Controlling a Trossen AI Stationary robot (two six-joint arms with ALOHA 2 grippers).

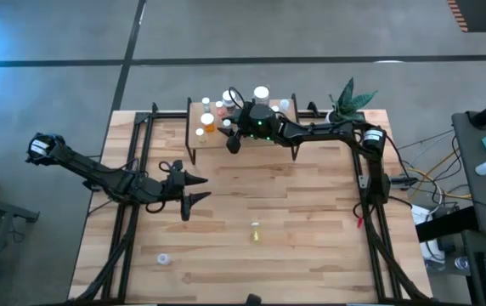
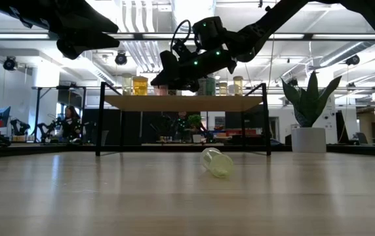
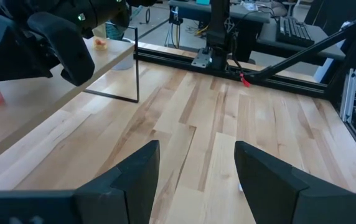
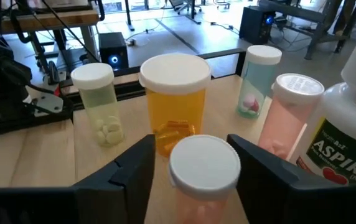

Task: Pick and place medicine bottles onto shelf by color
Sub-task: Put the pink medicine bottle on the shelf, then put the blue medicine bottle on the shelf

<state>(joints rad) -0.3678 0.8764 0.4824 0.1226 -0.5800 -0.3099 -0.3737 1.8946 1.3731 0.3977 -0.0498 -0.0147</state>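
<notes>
The shelf (image 1: 205, 136) stands at the table's far middle with several medicine bottles upright on it: pale yellow (image 4: 100, 102), orange (image 4: 175, 99), clear with pink pills (image 4: 256, 84), pink (image 4: 290, 115) and a white aspirin bottle (image 4: 346, 137). My right gripper (image 1: 234, 140) is open over the shelf's near edge. Its fingers stand on either side of a white-capped pinkish bottle (image 4: 204, 165). My left gripper (image 1: 196, 191) is open and empty above the table's left middle. A yellow-green bottle (image 2: 217, 162) lies on its side on the table. My right gripper comes at the white-capped pinkish bottle slanting down from the table's right. A gap shows between one finger (image 4: 137, 165) and the cap (image 4: 184, 162). The cap hides the other side, so I cannot tell whether that finger (image 4: 252, 165) touches it.
A potted green plant (image 1: 349, 100) stands at the far right corner beside the shelf. A small white thing (image 1: 164, 257) lies near the table's front left. Black frame rails (image 1: 128, 170) run along both sides. Mostly bare tabletop lies between the shelf and the near edge.
</notes>
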